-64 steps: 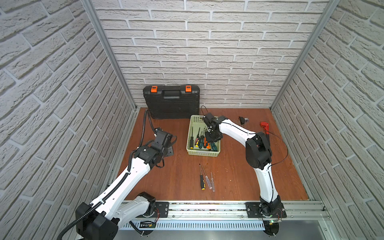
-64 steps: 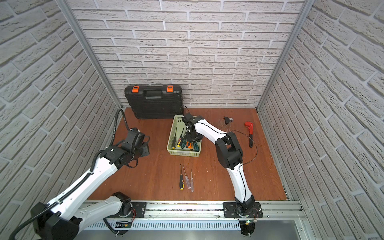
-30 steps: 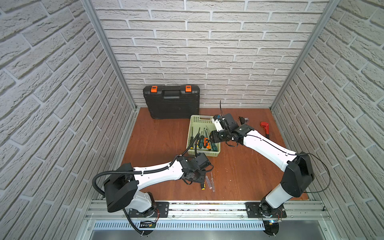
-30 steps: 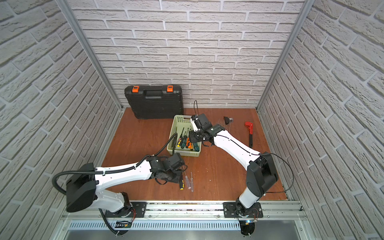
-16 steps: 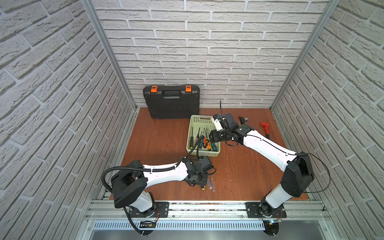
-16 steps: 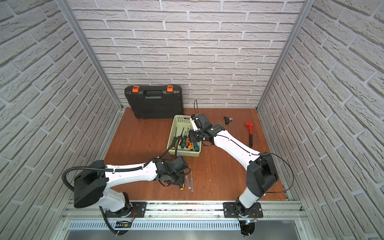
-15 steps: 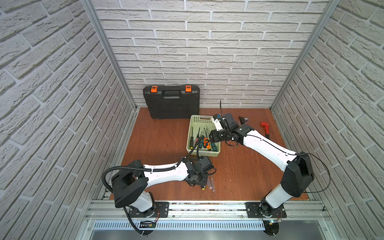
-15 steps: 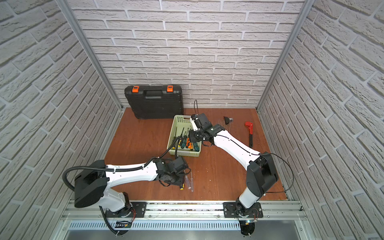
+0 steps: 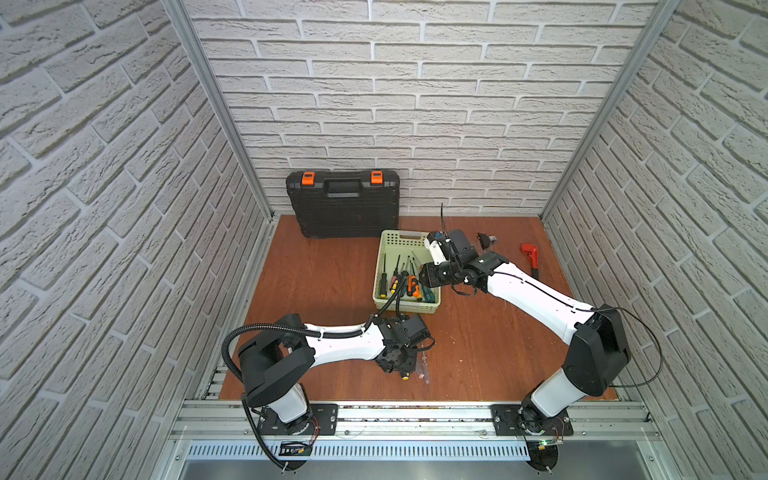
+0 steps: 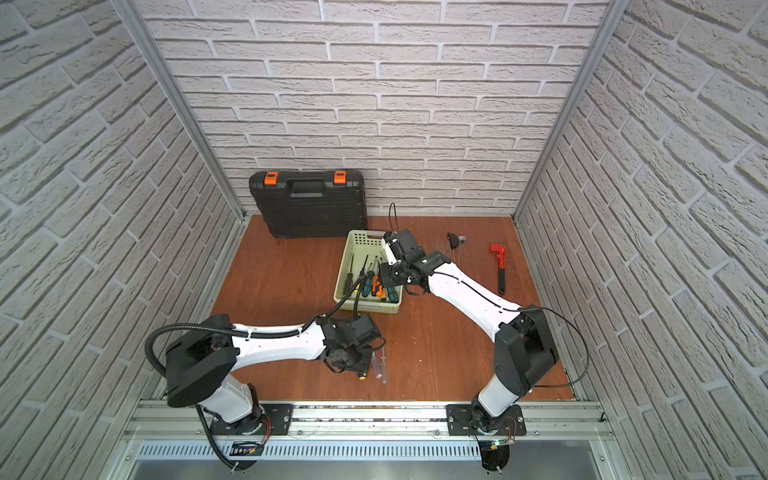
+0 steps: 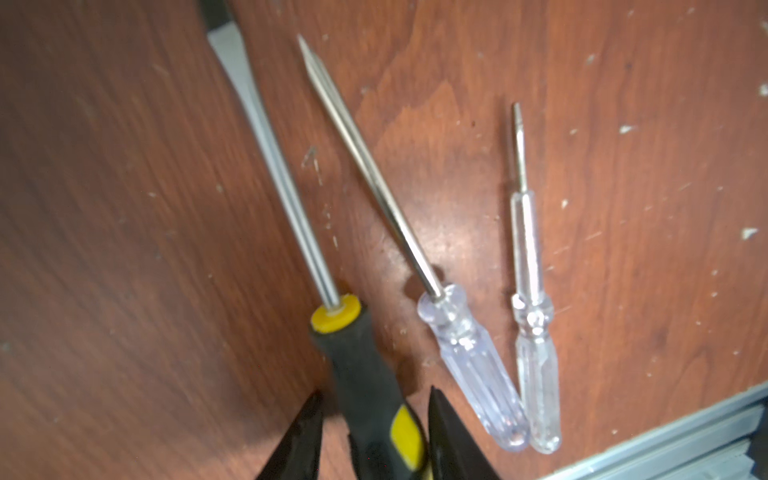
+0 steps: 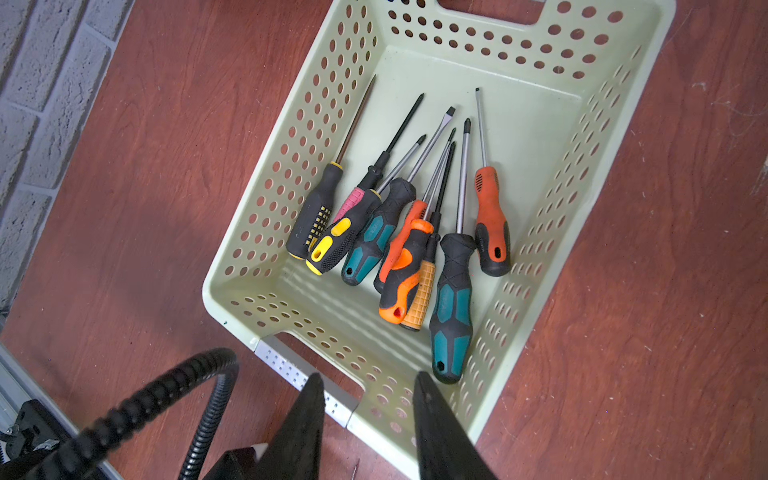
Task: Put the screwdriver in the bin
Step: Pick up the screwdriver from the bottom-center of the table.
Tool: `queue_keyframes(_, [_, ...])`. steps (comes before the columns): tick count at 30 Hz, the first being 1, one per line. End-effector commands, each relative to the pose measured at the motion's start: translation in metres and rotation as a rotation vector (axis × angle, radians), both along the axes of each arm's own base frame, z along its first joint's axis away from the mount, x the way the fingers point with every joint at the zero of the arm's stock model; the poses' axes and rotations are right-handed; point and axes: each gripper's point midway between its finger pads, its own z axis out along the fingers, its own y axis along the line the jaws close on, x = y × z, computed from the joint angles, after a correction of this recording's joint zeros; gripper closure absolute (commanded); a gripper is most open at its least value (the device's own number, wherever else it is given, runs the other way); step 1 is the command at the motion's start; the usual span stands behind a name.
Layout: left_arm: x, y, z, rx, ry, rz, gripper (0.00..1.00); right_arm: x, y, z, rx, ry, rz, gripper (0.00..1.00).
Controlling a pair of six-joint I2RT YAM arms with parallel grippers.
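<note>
A screwdriver [image 11: 361,361] with a black-and-yellow handle lies on the wooden floor near the front rail; in both top views only its yellow end [image 9: 405,376] [image 10: 362,377] shows under the wrist. My left gripper [image 11: 374,395] [image 9: 400,365] is down over it. Its jaws straddle the handle, with a gap still showing on one side. The pale green bin [image 9: 409,308] [image 10: 370,308] [image 12: 519,54] stands mid-floor and holds several screwdrivers [image 12: 407,232]. My right gripper [image 12: 368,376] [image 9: 428,276] hovers open over the bin's right side, with nothing between its fingers.
Two clear-handled screwdrivers [image 11: 469,353] [image 11: 534,357] lie right beside the black-and-yellow one. A black toolcase [image 9: 343,203] leans on the back wall. A red wrench [image 9: 530,253] and a small black part [image 9: 484,239] lie at the back right. The aluminium rail [image 11: 665,436] runs close in front of the handles.
My left arm swung from the left side to the loose screwdrivers at the front and settled over the black-and-yellow handle, its jaws narrowing. My right gripper drew back out of the bin, then held still.
</note>
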Motion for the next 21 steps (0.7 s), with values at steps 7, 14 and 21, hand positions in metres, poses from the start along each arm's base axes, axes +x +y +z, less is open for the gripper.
queue_keyframes(7, [-0.007,0.017,-0.017,0.055,0.028,0.024,0.76,-0.001,0.002,0.005,0.022,-0.027,-0.002,0.63])
queue_keyframes(14, [-0.01,0.024,-0.02,0.079,0.034,0.019,0.81,0.0,0.003,0.007,0.027,-0.03,-0.003,0.63])
queue_keyframes(21, [-0.008,0.025,-0.022,0.139,0.018,0.004,0.66,0.0,0.003,0.007,0.029,-0.03,-0.004,0.63])
